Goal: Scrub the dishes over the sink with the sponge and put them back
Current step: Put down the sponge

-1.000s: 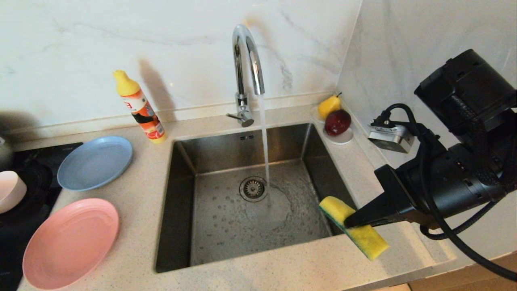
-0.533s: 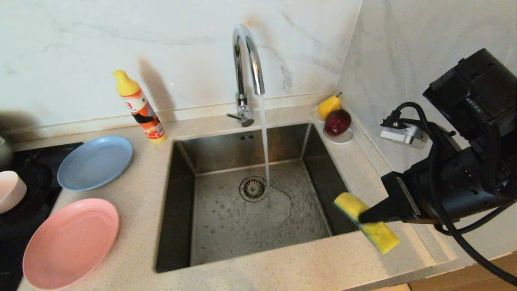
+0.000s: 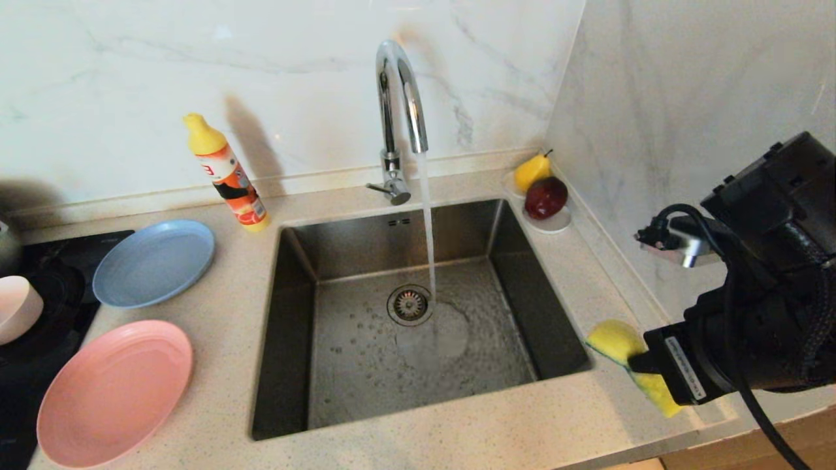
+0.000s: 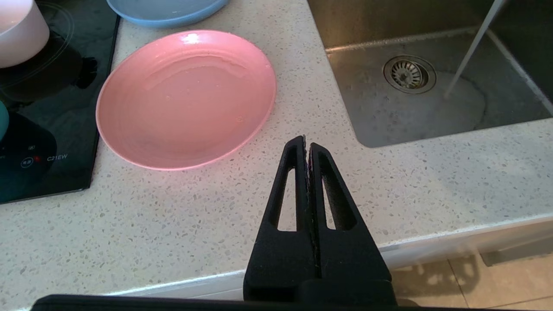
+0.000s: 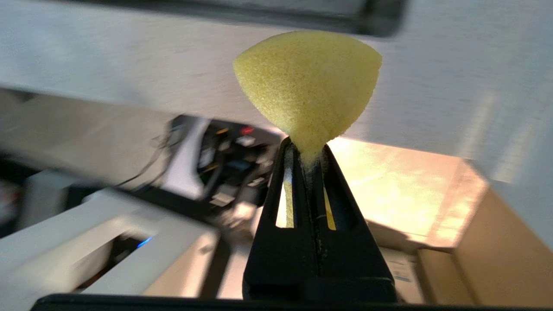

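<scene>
You have the sink (image 3: 418, 313) in the middle, two plates (image 3: 154, 262) on the counter (image 3: 222, 339) to its left, and the sponge (image 3: 617, 343) right of it, apparently above the counter.

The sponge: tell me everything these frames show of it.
The sponge is a soft yellow foam block with a porous surface, pinched hard at its middle by the shut jaws of the right gripper, so it bulges into a rounded wedge beyond them. It hangs tilted above the counter, right of the sink, outside the water stream.

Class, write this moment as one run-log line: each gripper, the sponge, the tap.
right gripper: shut on sponge, over counter right of sink | left gripper: shut, empty, parked near pink plate | tap: running
</scene>
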Available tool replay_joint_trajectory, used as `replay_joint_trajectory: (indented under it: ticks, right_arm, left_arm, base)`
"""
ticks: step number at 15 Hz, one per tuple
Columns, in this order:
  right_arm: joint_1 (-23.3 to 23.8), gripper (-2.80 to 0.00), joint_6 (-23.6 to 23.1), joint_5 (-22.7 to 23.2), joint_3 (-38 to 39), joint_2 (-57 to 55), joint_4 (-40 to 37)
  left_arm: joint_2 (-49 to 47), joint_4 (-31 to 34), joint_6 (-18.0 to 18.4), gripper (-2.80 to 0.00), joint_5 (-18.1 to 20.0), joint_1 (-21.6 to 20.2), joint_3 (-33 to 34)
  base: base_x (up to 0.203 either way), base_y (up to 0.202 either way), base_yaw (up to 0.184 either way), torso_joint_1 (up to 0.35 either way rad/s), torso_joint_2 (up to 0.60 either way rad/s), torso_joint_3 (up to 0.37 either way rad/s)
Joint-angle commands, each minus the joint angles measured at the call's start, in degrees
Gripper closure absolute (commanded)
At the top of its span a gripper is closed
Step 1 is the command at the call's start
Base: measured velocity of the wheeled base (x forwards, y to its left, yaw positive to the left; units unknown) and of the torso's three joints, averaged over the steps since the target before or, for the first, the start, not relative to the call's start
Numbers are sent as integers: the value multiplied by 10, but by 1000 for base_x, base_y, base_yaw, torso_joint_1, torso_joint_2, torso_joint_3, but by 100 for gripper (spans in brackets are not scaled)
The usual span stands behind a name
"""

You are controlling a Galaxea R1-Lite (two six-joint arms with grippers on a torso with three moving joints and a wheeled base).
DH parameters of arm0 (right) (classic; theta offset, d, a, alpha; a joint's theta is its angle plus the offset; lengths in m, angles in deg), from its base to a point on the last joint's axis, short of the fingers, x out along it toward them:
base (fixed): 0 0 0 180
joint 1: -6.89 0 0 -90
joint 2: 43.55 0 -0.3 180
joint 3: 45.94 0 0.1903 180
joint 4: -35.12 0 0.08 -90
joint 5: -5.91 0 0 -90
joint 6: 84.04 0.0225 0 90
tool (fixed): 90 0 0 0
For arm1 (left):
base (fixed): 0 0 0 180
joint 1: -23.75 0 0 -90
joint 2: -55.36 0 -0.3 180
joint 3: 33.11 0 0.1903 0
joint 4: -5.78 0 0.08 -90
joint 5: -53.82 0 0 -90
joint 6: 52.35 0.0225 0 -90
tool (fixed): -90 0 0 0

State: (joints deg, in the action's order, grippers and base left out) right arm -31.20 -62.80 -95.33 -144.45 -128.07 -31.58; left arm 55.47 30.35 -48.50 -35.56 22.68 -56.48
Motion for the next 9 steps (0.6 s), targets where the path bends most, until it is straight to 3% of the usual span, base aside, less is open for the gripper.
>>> replay_joint_trajectory:
  ticks: [1, 9]
  right_arm:
    - [-2, 0, 3, -47, 56, 11, 36]
    - [-1, 0, 1, -157, 224, 25, 198]
  left_arm:
    - [-2, 0, 0, 0, 0, 0, 1]
    - [-2, 0, 0, 0, 0, -1, 1]
  base:
    - [0, 0, 0, 0, 0, 0]
    - [0, 0, 0, 0, 0, 0]
